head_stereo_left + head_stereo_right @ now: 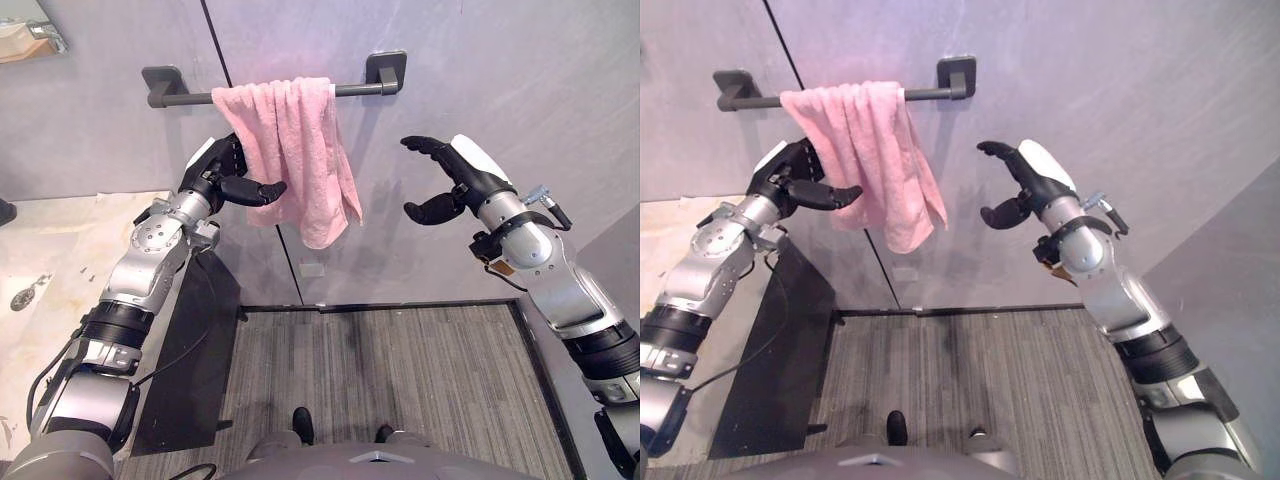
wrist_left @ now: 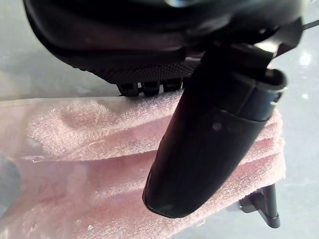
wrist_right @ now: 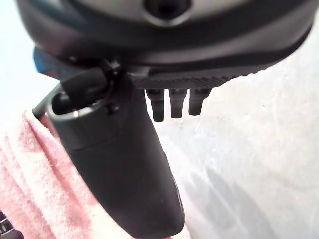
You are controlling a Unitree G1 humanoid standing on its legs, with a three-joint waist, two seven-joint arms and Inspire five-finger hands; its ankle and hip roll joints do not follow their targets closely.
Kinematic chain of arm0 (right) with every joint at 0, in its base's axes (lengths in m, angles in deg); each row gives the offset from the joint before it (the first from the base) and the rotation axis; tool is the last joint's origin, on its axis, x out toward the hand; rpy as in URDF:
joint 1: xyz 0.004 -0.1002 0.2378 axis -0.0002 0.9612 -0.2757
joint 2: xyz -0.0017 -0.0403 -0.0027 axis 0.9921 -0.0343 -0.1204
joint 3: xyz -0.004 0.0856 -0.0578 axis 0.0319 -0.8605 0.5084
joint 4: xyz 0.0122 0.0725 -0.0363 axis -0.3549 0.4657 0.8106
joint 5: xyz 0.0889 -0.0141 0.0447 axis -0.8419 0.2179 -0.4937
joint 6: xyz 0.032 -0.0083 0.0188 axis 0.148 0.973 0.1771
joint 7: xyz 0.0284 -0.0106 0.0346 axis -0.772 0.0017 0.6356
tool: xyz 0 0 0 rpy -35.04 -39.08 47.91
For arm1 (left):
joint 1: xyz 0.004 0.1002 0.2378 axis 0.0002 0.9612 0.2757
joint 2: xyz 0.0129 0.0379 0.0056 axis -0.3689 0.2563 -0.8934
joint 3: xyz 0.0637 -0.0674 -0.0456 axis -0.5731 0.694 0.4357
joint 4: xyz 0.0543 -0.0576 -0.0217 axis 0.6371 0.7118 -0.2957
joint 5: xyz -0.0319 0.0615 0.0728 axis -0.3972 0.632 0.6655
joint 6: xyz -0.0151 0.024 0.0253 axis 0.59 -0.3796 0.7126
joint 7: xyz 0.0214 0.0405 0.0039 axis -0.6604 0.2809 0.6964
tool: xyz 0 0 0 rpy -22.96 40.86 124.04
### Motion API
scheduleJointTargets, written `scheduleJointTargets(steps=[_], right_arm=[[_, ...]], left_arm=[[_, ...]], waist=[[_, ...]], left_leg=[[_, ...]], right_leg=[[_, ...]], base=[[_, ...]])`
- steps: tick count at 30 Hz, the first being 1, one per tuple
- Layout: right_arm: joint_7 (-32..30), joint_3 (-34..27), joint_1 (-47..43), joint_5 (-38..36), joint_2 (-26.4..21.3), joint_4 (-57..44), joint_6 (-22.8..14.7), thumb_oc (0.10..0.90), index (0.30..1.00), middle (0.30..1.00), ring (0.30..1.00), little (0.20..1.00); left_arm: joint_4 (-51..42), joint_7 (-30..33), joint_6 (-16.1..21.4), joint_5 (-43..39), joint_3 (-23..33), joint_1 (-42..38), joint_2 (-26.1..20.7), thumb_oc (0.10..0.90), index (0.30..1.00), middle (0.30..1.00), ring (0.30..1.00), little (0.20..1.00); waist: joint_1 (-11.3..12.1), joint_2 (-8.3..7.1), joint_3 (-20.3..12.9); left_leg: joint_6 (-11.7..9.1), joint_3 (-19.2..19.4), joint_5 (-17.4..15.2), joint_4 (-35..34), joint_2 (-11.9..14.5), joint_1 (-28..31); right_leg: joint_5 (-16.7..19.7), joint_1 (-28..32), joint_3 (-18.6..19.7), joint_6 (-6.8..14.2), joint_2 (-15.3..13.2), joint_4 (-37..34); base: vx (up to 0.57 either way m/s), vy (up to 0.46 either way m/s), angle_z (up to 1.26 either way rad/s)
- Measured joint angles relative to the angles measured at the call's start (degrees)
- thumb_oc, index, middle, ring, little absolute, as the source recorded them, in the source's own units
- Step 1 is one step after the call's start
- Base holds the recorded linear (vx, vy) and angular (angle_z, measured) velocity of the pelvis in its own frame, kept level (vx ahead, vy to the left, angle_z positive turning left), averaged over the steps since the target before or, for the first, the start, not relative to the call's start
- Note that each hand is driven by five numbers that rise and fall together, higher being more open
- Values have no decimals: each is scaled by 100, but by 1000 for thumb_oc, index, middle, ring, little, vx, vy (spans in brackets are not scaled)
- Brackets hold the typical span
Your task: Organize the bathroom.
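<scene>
Fingers of the left hand (image 1: pixel 225 175) sit at the pink towel's (image 1: pixel 290 150) left edge, thumb across the cloth – whether they grip it I cannot tell. Right hand (image 1: pixel 450 180) hangs apart, loosely spread, empty. Towel bunched on the rail (image 1: pixel 180 98) – likely needs spreading

A pink towel (image 1: pixel 293 150) hangs bunched over the wall-mounted dark towel bar (image 1: pixel 355 89).
</scene>
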Motion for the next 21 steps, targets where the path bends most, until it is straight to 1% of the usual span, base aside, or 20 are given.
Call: scheduleJointTargets(steps=[6, 9, 11, 14, 16, 18, 21], right_arm=[[-6, 72, -5, -58, 42, -2, -25, 800, 900, 900, 900, 900], [-9, 205, -12, -60, 61, -4, -27, 800, 900, 900, 900, 900], [-30, 425, -91, -60, 162, 1, -21, 800, 900, 900, 900, 900], [-71, 775, -367, -68, 383, 28, 15, 800, 900, 900, 900, 900], [-186, 1043, -697, -70, 661, 219, 70, 800, 900, 900, 900, 900], [-373, 1145, -980, -74, 970, 417, 193, 800, 900, 900, 900, 900], [-531, 1202, -1196, -142, 1099, 693, 266, 800, 900, 900, 900, 900]], left_arm=[[0, 3, 0, -3, 0, 0, 0, 800, 900, 900, 900, 900], [0, 3, 0, -3, -1, -1, 3, 800, 900, 900, 900, 900], [2, 9, 0, -31, -1, -1, 2, 800, 900, 900, 900, 900], [9, 15, 0, -125, -8, -9, 5, 800, 900, 900, 900, 900], [67, 17, 0, -126, -64, -48, 6, 800, 900, 900, 900, 900], [73, -2, 1, -131, -146, -86, 16, 800, 900, 900, 900, 900], [83, -15, 0, -131, -176, -87, 16, 800, 900, 900, 900, 900]], waist=[[34, 26, 14], [90, 28, 14], [136, 28, 14], [150, 30, 14], [185, 30, 14], [300, 34, 11], [357, 34, 11]], left_leg=[[0, -3, 0, 1, -1, -1], [0, -5, 0, 1, -1, 1], [0, -14, 0, 1, -4, -2], [0, -32, 1, 2, -6, 1], [0, -78, 1, 3, -10, 41], [0, -136, 1, 3, -25, 57], [1, -186, 2, 3, -44, 69]], right_leg=[[0, -2, 6, 0, 0, -4], [0, -2, 6, 0, 0, -7], [0, 6, -11, 0, 0, -11], [2, 21, -30, 0, 1, -19], [4, 79, -50, 2, 3, -45], [11, 144, -112, 6, 2, -99], [11, 197, -180, 7, -5, -119]], base=[[0, 0, 0], [0, 0, 0], [3, -2, 2], [5, -9, 3], [12, -10, 6], [26, -16, 15], [19, -12, 11]])
